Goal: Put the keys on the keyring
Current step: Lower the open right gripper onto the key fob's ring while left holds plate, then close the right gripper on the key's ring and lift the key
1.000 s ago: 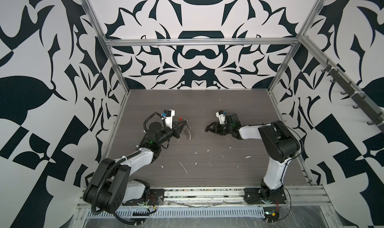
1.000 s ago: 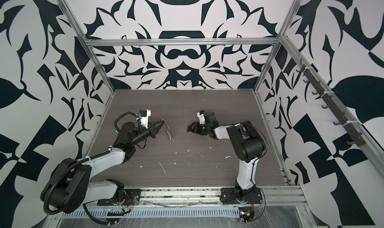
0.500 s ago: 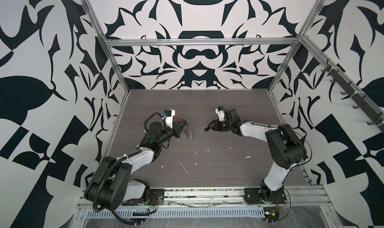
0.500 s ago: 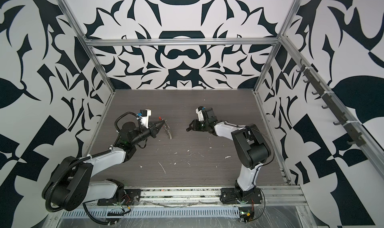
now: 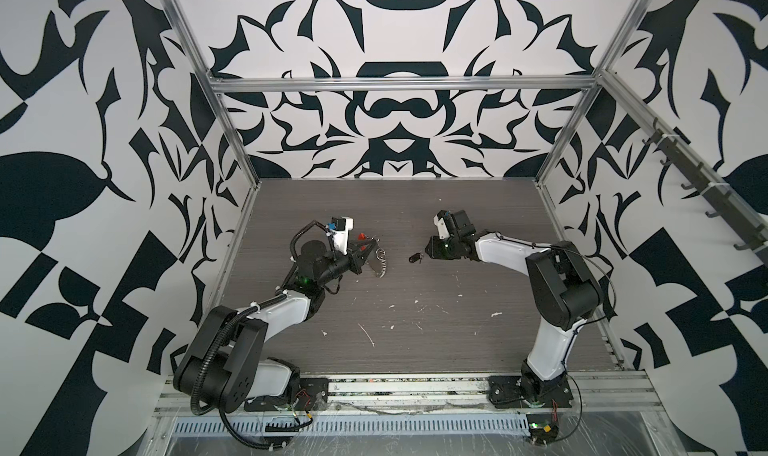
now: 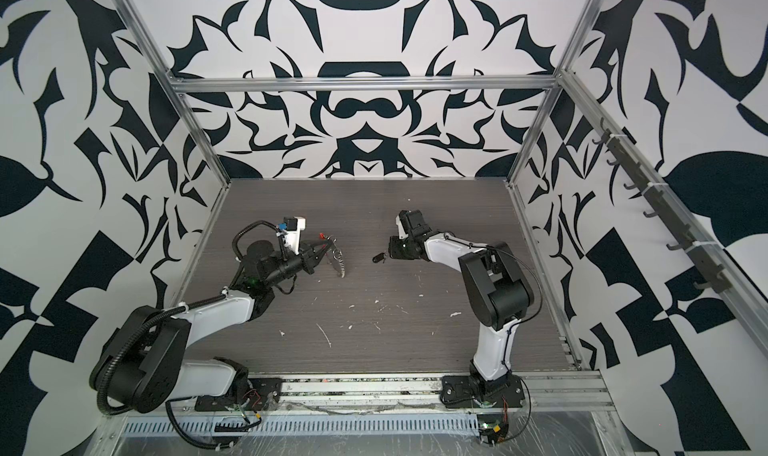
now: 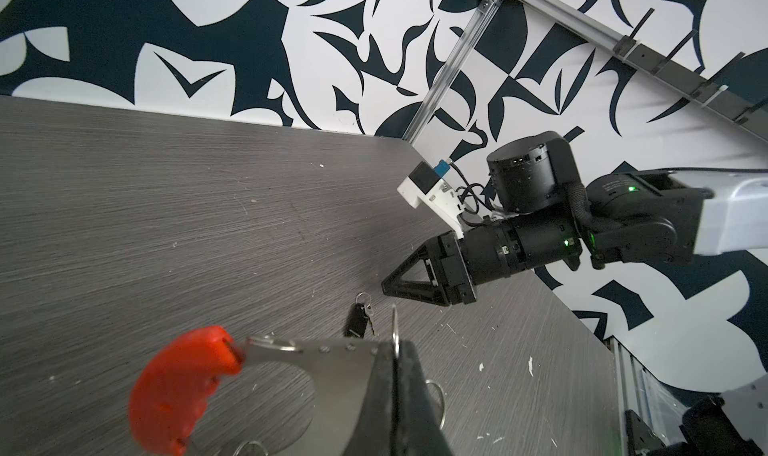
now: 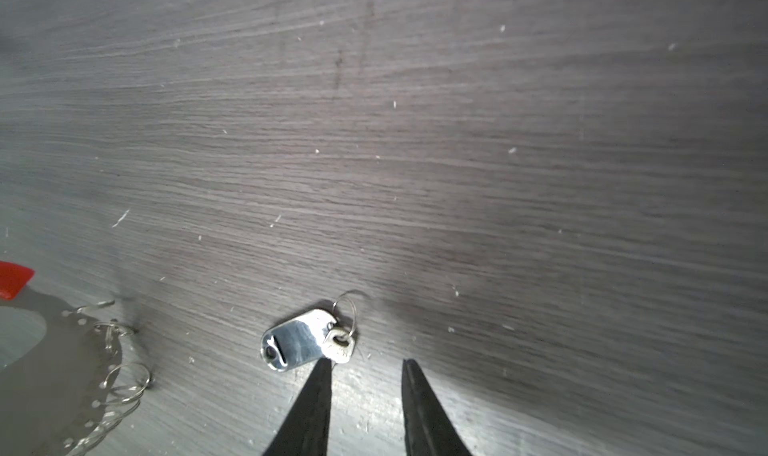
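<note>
Right wrist view: right gripper [image 8: 365, 364], jaws apart, empty beside the key fob [image 8: 296, 346]; left gripper [image 7: 397, 350] clamps the keyring [image 7: 307, 352], likely for threading

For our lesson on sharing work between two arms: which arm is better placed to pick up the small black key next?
Right. The right gripper is open, with the key lying just ahead of it, while the left gripper is shut on the keyring.

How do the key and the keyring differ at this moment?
The keyring is clamped in the left gripper; the key lies free on the table, the right gripper open beside it. The keyring is far larger, with a red section; the key is small and dark. Both carry silver rings.
</note>
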`<action>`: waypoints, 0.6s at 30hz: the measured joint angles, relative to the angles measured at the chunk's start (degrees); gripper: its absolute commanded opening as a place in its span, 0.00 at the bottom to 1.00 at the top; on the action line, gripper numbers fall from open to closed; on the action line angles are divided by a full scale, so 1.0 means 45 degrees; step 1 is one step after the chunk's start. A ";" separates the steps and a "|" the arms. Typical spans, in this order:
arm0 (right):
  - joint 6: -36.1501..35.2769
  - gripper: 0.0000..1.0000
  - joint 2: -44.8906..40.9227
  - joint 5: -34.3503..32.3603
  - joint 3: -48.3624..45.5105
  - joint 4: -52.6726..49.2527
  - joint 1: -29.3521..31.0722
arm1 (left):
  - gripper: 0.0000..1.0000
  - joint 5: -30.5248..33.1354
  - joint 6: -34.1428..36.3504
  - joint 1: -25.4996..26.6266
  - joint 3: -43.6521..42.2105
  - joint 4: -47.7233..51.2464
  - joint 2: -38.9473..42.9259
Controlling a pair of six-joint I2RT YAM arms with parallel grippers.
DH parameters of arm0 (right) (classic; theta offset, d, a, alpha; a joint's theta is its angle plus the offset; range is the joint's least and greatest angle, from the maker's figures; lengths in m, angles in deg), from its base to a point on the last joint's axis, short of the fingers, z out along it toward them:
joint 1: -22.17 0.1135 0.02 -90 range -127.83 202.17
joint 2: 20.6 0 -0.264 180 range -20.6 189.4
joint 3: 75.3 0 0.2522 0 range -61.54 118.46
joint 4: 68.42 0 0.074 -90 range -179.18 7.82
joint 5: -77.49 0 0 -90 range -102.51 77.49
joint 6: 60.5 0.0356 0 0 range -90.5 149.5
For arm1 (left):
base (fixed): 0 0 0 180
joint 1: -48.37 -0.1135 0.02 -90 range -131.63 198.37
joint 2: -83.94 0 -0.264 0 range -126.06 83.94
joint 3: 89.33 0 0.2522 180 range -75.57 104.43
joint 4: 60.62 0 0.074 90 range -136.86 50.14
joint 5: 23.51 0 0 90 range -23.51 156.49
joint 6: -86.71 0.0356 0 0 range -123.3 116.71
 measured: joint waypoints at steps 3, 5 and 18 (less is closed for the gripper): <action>0.0452 0.33 0.0272 0.0102 0.0005 0.0228 0.0005 | 0.00 -0.0034 0.0000 0.0000 0.0000 -0.0005 -0.0005; 0.0772 0.33 0.0471 0.0175 0.0005 0.0461 0.0010 | 0.00 -0.0073 -0.0010 0.0000 0.0005 0.0000 -0.0005; 0.1802 0.28 0.1015 0.0573 0.0083 0.1477 0.0146 | 0.00 -0.0238 -0.0102 0.0000 0.0121 -0.0083 -0.0209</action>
